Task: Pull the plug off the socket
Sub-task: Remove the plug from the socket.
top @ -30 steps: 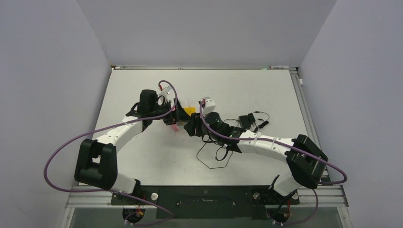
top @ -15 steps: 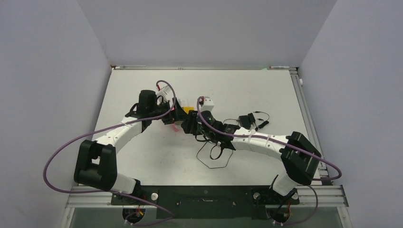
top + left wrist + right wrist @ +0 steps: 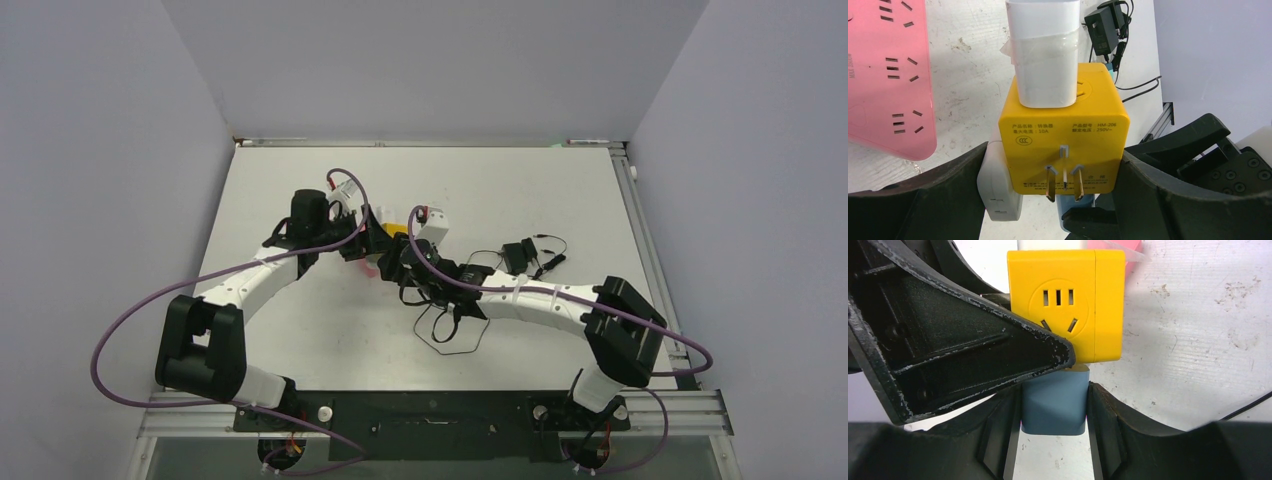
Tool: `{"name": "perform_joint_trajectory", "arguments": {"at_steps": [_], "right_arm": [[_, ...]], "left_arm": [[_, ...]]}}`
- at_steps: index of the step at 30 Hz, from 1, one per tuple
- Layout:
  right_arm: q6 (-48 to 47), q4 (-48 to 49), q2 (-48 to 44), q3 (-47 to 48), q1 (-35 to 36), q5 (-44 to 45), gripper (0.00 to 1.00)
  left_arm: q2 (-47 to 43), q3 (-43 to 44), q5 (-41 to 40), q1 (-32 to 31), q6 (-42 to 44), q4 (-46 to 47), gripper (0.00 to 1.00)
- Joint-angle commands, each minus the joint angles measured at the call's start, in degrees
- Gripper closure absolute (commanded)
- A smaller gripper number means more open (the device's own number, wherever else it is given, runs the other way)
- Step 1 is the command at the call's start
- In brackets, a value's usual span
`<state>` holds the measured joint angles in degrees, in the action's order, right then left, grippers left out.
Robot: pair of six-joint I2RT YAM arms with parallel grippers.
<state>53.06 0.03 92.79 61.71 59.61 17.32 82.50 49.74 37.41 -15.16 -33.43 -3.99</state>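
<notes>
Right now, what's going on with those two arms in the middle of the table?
The left gripper holds a yellow adapter cube by its sides. The right gripper is clamped on a blue-grey plug seated in one face of the cube. The plug does not look pulled out yet. A white charger sits in another face, and a pink power strip lies nearby.

1. One yellow cube socket adapter.
2. Two white plugs in it: one on top, one at its side.
3. One blue-grey plug.
4. One pink power strip.
5. One black charger.
6. Two robot arms.
</notes>
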Motion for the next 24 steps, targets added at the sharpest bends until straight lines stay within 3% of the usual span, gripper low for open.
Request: {"name": "perform_joint_trajectory", "arguments": {"at_steps": [1,12,24], "right_arm": [[0.87,1.36,-1.33,2.04,1.52,3.86,0.95],[-7.53,11.44,-6.4,-4.3,1.79,-0.47,0.95],[-12.94,12.76,-11.68,-7.24,1.43,-3.71,0.95]], "left_arm": [[-1.86,0.66,-4.71,1.22,2.02,4.74,1.0],[-1.39,0.97,-4.2,2.48,1.95,4.43,1.0],[-1.39,1.07,-4.58,3.06,2.05,4.15,1.0]]}}
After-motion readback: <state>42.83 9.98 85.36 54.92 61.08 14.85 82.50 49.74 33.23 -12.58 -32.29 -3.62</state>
